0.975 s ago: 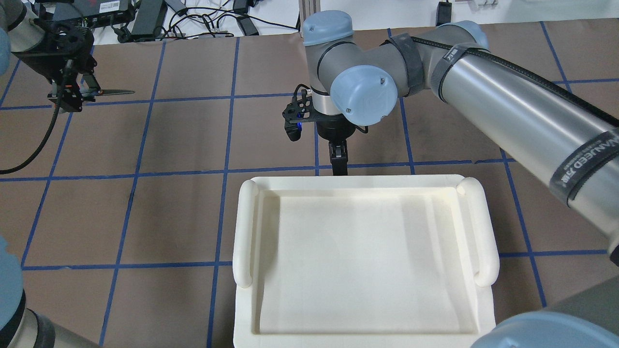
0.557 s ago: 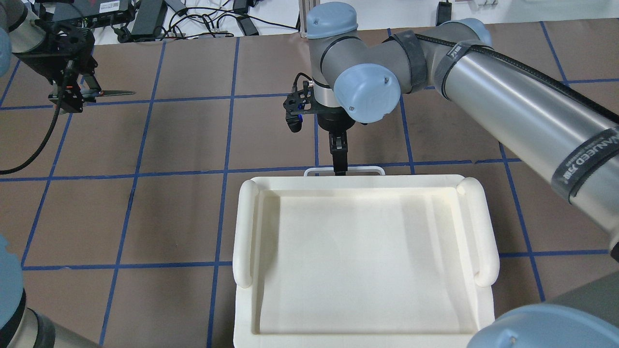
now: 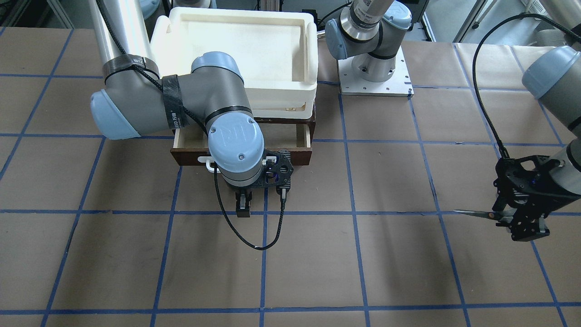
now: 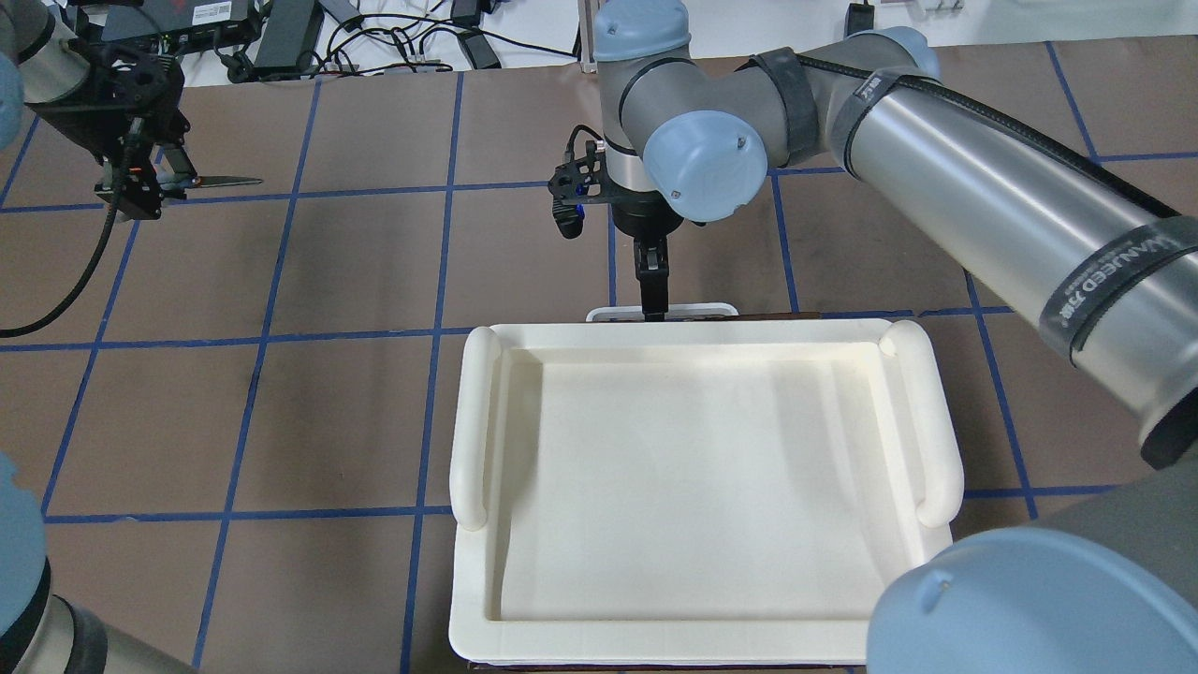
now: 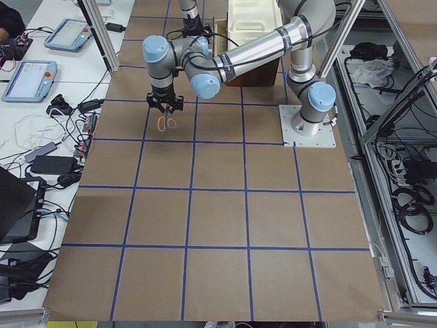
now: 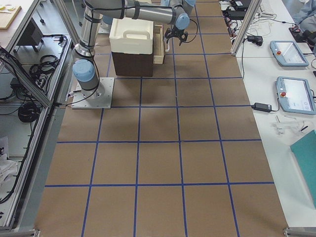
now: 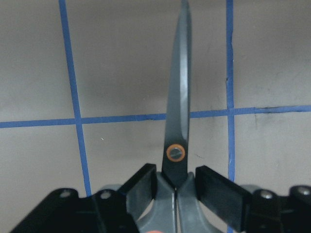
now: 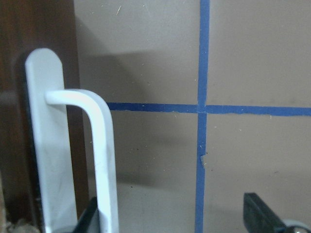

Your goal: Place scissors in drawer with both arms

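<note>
The table [image 3: 390, 272] is brown, crossed by a grid of blue lines. The drawer [image 3: 299, 156] has a dark brown front, pale wood inside and a white handle [image 8: 104, 160]; the tray [image 4: 473, 421] is cream-white. The scissors [image 7: 179, 97] show dark grey blades, an orange-ringed pivot and grey handles; the left claw [image 7: 176, 184] is black.

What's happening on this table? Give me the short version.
The left gripper is clamped on the scissors near their pivot, holding them off to the side, well away from the drawer. The right gripper is at the drawer's white handle, jaws open, one finger apparently hooked behind the bar. The drawer is partly open and the scissors are not in yet.
</note>
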